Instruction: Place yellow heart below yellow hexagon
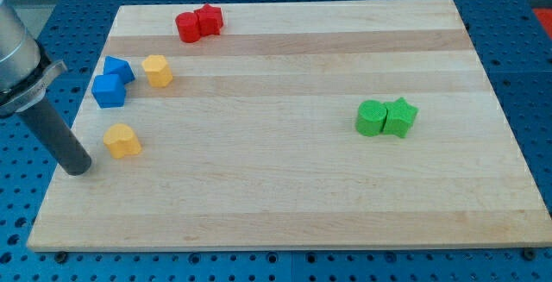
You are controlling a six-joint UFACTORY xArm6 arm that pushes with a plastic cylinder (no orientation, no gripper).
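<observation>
the yellow heart (122, 141) lies near the bench's (285, 204) nine o'clock edge, flat on the wood and touching nothing. the yellow hexagon (158, 71) sits toward twelve o'clock from it, slightly to the one o'clock side, with bare wood between the two. just at nine o'clock of the hexagon are two blue blocks (112, 81), touching each other. two red blocks (199, 22) sit together near the twelve o'clock edge, and a green pair (386, 117) rests well apart toward three o'clock.

the arm carries no claw at all, only a dark rod, so there is nothing to open or close. the tip (78, 169) rests on the bench at about eight o'clock of the heart, near it but with a gap showing.

the heart looks like a small, rigid, light block that should slide easily on the smooth wood and may spin if pushed off-centre. it cannot be gripped, only nudged. since it already lies roughly under the hexagon, a short push against its nine o'clock side, aimed through the middle of the block, seems the best contact.
</observation>
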